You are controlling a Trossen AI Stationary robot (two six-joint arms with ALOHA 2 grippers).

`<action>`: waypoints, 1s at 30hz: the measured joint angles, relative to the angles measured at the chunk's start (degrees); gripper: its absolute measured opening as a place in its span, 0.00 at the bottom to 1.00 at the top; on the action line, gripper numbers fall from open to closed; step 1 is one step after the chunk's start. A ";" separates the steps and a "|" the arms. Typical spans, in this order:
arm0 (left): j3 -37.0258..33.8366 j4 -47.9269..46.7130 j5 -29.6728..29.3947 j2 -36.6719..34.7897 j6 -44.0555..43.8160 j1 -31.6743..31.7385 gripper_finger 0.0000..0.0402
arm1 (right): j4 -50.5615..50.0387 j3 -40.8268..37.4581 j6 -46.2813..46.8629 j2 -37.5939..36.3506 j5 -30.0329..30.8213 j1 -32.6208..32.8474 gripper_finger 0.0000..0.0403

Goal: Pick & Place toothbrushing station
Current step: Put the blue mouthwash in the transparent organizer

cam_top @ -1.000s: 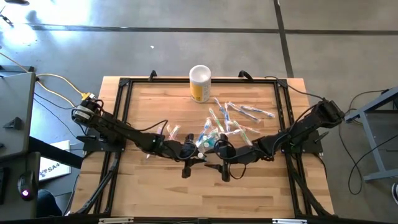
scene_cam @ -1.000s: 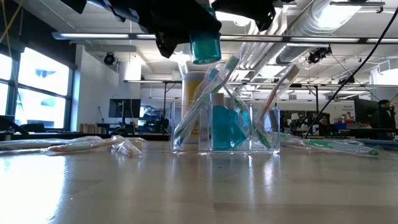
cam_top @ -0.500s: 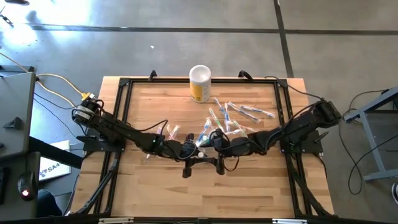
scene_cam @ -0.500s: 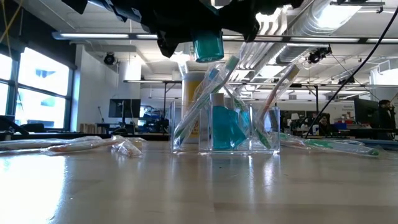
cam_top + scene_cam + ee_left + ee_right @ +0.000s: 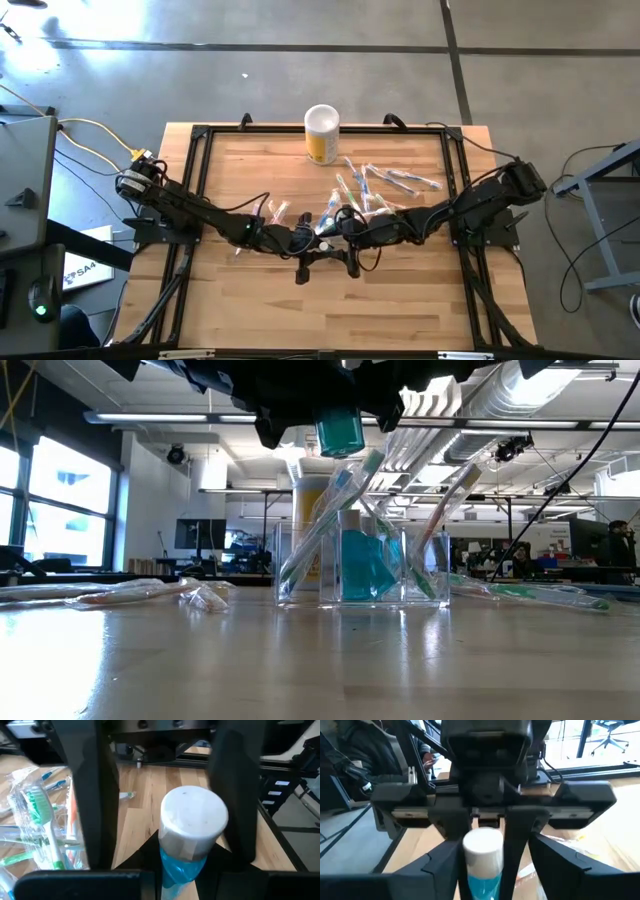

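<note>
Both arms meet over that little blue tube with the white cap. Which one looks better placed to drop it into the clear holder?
Probably the right. The left gripper is shut on the toothpaste tube, above the clear holder. The right gripper straddles the tube, its fingers closing to take it over.

A small teal toothpaste tube with a white round cap; green-bristled toothbrushes in clear wrap; pale wooden table; yellow canister, white lid.
</note>
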 joint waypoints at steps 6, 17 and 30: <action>-0.09 -0.45 -0.06 0.11 -0.02 0.00 0.16 | 0.82 0.00 -1.23 0.81 -2.31 -0.92 0.44; -0.09 -0.21 -0.49 0.11 -0.03 0.02 0.16 | 0.51 0.02 -2.20 0.79 -3.87 -1.00 0.22; 0.00 -0.06 -2.35 0.08 2.68 0.05 0.44 | -0.88 0.07 -3.68 0.44 2.12 1.60 0.22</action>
